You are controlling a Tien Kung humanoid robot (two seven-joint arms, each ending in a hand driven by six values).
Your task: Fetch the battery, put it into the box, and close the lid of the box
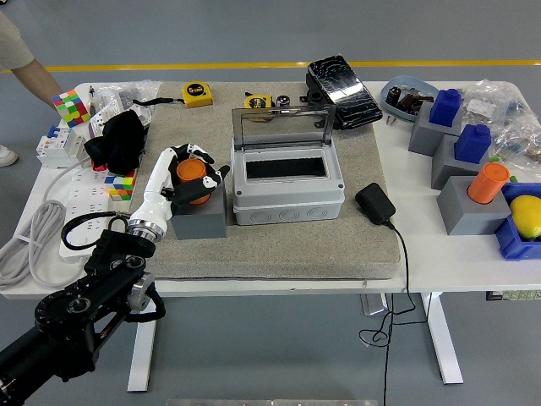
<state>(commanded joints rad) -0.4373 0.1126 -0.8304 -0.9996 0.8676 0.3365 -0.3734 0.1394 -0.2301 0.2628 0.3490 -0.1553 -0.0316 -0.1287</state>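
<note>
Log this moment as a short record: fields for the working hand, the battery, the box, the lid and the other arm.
working hand: left hand, fingers curled around the orange cylindrical battery
battery: upright in its grey block holder, on the beige mat, not yet lifted out
box: grey plastic junction box, right of the holder, interior looks dark
lid: clear hinged lid standing open at the box's far side
other arm: right arm not in view

You are seeing the orange battery [192,174] standing up in its gray holder. The gray box [288,188] is sitting just beside it, lid standing open.
</note>
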